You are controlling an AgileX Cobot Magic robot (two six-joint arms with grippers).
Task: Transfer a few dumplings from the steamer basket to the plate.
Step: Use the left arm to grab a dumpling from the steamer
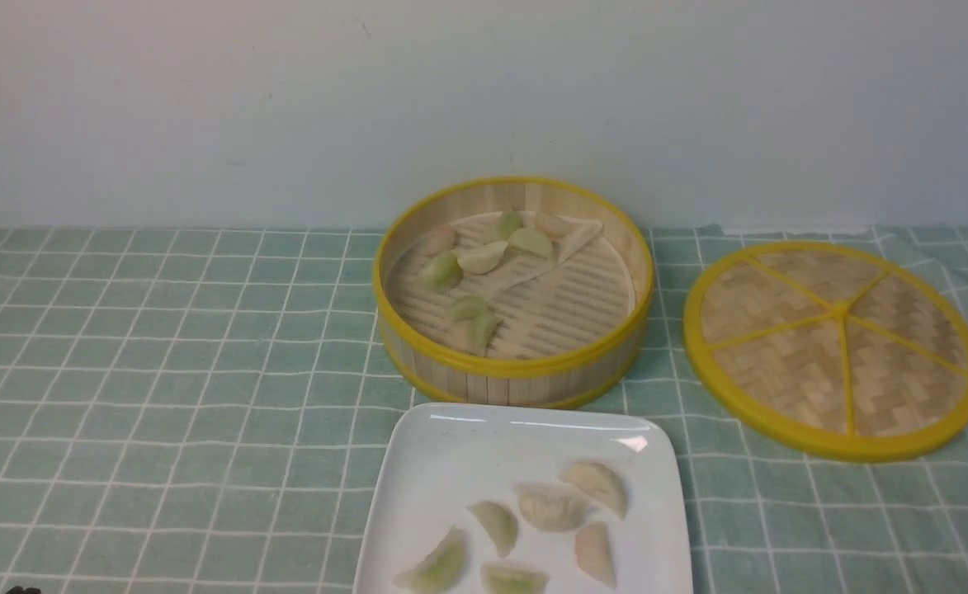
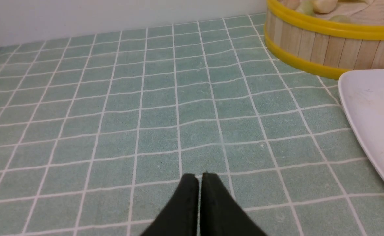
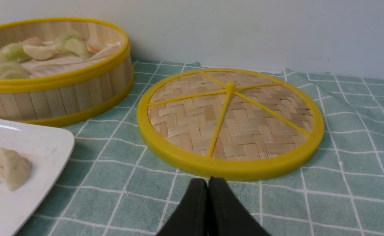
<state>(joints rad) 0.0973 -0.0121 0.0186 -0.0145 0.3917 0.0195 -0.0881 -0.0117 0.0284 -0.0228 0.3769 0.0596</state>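
Resting on the glossy white plate (image 1: pixel 450 445), six pale dumplings (image 1: pixel 550 505)

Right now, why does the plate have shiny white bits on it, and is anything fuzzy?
Front view: light glints off the plate along its far rim and right corner. Left wrist view: the left end effector is a dark, slightly soft shape close to the lens. Right wrist view: the woven lid is sharp, with only faint shadow.
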